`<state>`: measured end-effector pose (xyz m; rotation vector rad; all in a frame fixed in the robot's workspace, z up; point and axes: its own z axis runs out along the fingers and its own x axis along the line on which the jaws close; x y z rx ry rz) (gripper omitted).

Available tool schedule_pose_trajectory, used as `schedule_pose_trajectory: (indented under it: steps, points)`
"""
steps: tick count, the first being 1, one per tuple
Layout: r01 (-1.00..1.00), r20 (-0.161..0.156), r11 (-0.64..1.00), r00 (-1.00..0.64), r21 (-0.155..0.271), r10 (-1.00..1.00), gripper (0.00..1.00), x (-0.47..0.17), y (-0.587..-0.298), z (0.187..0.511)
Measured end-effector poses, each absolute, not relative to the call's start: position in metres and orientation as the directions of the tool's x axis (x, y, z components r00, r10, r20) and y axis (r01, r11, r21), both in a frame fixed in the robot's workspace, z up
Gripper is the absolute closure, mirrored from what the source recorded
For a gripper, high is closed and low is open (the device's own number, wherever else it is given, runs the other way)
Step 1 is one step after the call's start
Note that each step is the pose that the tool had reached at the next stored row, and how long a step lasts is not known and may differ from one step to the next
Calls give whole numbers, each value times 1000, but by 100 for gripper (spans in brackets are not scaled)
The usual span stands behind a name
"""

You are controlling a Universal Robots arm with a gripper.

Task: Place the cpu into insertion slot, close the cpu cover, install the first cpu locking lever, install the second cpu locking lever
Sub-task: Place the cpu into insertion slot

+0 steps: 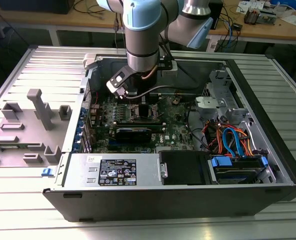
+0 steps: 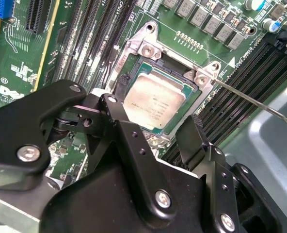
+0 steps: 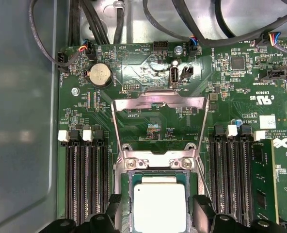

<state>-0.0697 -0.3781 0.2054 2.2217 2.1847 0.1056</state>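
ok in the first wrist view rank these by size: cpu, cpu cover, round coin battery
1. cpu cover, though it is swung open and may sit nearer the camera
2. cpu, its lower edge cut off by the frame
3. coin battery, clearly smallest

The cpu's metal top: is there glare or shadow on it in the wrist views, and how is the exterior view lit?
In the second wrist view the cpu top is evenly lit, without hard glare; in the first wrist view it looks paler, and the open cpu cover reflects bright patches; in the exterior view the arm stands over the dim motherboard, while the ribbed table shines.
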Motion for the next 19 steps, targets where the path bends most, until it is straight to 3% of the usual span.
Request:
schedule_pose_trajectory:
  steps: [8,15,16,18,19]
  points:
    - [998,32,-18,16,64,999,33,-70,-378,211]
    - [998,31,-18,16,64,999,77,-70,-378,212]
    - [998,31,-18,16,64,999,77,-69,-378,212]
    - [998,32,-18,16,64,999,89,-69,-378,213]
    - [998,32,-18,16,64,999,89,-69,-378,213]
